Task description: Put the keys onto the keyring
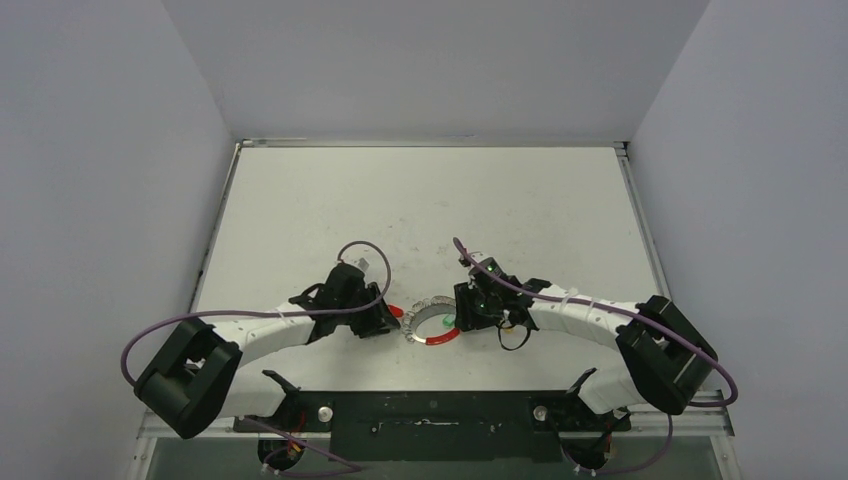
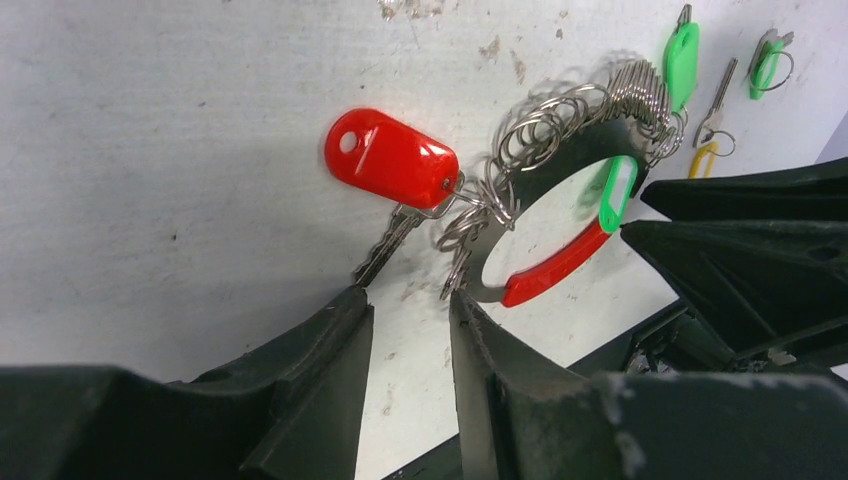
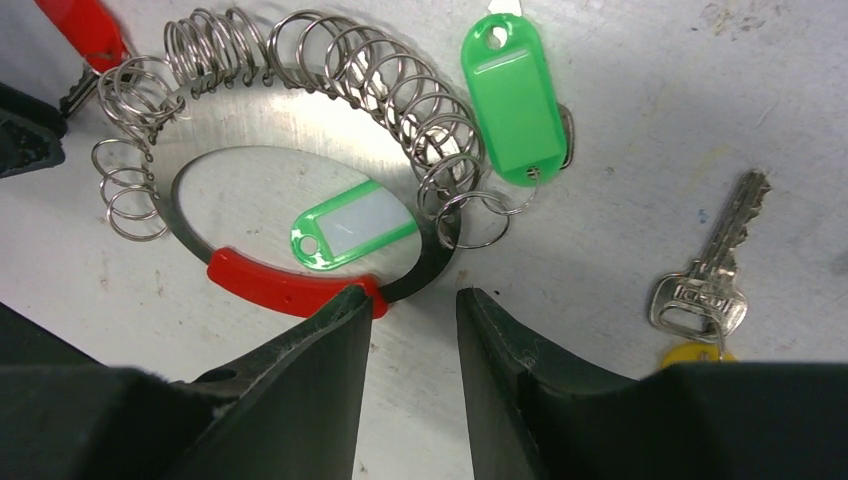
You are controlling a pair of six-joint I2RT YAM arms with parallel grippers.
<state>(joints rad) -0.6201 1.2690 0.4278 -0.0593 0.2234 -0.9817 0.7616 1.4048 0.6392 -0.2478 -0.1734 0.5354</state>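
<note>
**A:** Status on the keyring job?

**B:** Keyring is lying flat on the tabletop, centre, toward the near edge, between the two arms. Both pincers are hovering low at its sides.

**A:** Are they gripping anything?

**B:** No. Left pincer is standing parted, with bare tabletop showing in the gap. The blade tip of the red-headed key is sitting right at one fingertip. Right pincer is also parted and empty. One finger is sitting at the end of the ring's red segment; can't tell if it's touching.

**A:** Which keys are on?

**B:** The red-headed key is looking hooked into the coil loops on the ring's left side by its small wire link. The green-headed key is hanging off a loop on the right side. A green label tag is lying inside the ring; can't tell what it's attached to. The yellow-headed key is lying loose on the tabletop, right of the ring and apart from it.

**A:** So which step are we in?

**B:** I'm judging mid-task, between keys, with both arms lining up on the ring.

**A:** Next move?

**B:** Likely the right pincer is going for the ring's red segment. That's calling for a thin flat pick, while the left is at the red-headed key.
</note>
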